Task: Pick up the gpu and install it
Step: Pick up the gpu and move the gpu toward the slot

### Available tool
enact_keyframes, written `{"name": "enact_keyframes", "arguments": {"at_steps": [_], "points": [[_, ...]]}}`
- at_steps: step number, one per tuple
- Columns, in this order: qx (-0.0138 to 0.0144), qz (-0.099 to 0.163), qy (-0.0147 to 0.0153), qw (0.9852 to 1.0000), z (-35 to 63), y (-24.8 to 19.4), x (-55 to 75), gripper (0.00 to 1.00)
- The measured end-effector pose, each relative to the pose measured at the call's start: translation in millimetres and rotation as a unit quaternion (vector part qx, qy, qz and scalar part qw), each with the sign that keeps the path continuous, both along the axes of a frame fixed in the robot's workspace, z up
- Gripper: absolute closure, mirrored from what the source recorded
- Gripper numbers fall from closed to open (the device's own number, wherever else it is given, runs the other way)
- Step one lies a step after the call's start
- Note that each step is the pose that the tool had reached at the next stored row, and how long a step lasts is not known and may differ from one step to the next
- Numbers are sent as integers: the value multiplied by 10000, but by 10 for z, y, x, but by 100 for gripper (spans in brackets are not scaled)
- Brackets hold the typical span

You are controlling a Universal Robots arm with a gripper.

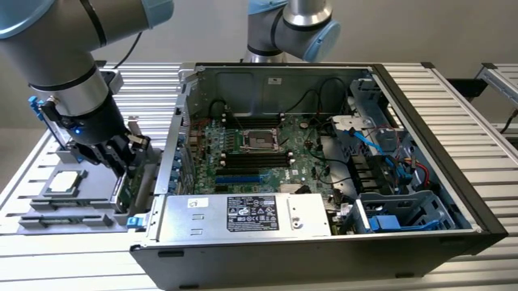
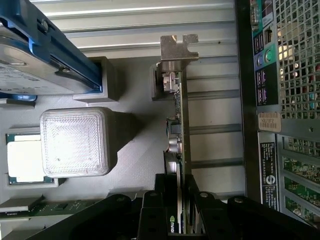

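Observation:
The gpu (image 1: 134,177) stands on edge at the grey holder (image 1: 89,209), just outside the open computer case's wall on the exterior view's left. My gripper (image 1: 121,159) reaches down onto it from above. In the wrist view the gpu (image 2: 183,125) shows edge-on, a thin green board with small components, and its silver end bracket (image 2: 178,47) is at the end away from me. My gripper (image 2: 181,217) is opening around the card's near end, with one black finger (image 2: 156,212) beside each face. I cannot tell whether the card has left its slot in the holder.
The open computer case (image 1: 429,121) lies beside the holder, with the motherboard (image 1: 259,151) and power supply (image 1: 242,213) exposed. A square processor chip (image 1: 65,180) and a hard drive in a blue frame (image 2: 40,55) sit on the holder. A second arm (image 1: 292,24) stands behind the case.

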State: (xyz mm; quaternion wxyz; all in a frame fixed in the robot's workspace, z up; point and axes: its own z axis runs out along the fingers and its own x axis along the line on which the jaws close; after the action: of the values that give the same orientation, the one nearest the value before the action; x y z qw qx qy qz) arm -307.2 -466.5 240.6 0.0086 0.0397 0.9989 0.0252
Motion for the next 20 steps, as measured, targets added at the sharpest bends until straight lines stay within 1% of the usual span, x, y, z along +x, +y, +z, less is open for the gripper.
{"name": "enact_keyframes", "arguments": {"at_steps": [5,9,20], "points": [[0,0,1,10000,66,0,0,73],[2,-1,2,10000,143,0,-1,73],[8,0,1,10000,444,0,0,73]]}}
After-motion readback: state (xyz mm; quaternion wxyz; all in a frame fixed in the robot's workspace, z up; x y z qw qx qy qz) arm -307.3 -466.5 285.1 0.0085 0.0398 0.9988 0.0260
